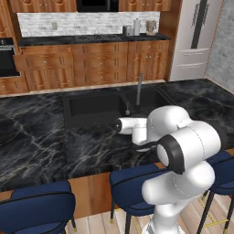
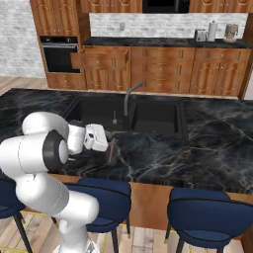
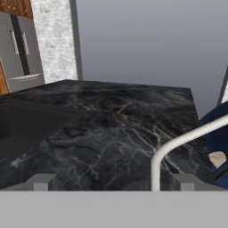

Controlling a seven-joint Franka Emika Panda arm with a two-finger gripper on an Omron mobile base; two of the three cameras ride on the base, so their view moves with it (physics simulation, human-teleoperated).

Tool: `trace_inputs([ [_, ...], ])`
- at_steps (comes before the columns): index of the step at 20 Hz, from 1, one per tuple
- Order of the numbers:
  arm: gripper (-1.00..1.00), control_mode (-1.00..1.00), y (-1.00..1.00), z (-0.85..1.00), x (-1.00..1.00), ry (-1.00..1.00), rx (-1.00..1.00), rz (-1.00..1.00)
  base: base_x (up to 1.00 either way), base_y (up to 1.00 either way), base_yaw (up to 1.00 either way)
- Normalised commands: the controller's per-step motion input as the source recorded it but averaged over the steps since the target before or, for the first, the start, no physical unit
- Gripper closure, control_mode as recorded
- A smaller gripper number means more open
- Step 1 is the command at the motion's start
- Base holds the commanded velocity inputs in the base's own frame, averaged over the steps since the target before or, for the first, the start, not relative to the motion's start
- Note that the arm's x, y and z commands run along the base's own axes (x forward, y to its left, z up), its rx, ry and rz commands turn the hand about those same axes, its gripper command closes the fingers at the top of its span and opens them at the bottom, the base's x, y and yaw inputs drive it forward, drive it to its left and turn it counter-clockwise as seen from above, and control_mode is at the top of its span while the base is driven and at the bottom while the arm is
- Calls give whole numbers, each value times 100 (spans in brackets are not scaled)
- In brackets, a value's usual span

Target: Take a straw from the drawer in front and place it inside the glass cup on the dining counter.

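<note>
Three stools: blue-cushioned stools [image 1: 39,203] stand along the bottom of the left base view, tucked against the near edge of the table
Table: the dining counter [image 1: 36,141], black marble with white veins, spans the middle of both base views
Sink: the dark sunken sink [image 1: 91,107] sits at centre frame, with the slim faucet [image 1: 138,89] rising at its middle
Tool: the tool [image 3: 113,181] hangs low over the marble near the faucet; its fingertips [image 3: 42,181] stand wide apart at the bottom of the hand view, with a pale curved tube showing between them
Straw: in the right base view a thin pinkish line [image 2: 113,144] shows just beside the tool's dark tip at left of centre; whether it is the straw, and what it stands in, cannot be told
Drawer: the reddish-brown drawer [image 2: 99,59] juts open from the far cabinets, upper left of the right base view, beside the black wall oven [image 2: 58,54]; its inside is hidden
Fridge: a steel fridge [image 1: 196,36] fills the upper right of the left base view
</note>
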Motion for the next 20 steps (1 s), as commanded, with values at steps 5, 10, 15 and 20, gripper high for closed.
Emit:
trace_inputs([
  [5, -100, -100, 8, -16, 0, 7, 4, 0, 0, 0, 0],
  [10, -100, -100, 4, 1, -8, 2, 2, 0, 0, 0, 0],
  [15, -100, -100, 4, 31, -36, 0, 5, 0, 0, 0, 0],
  [20, -100, -100, 0, 75, -61, 0, 17, 0, 0, 0, 0],
])
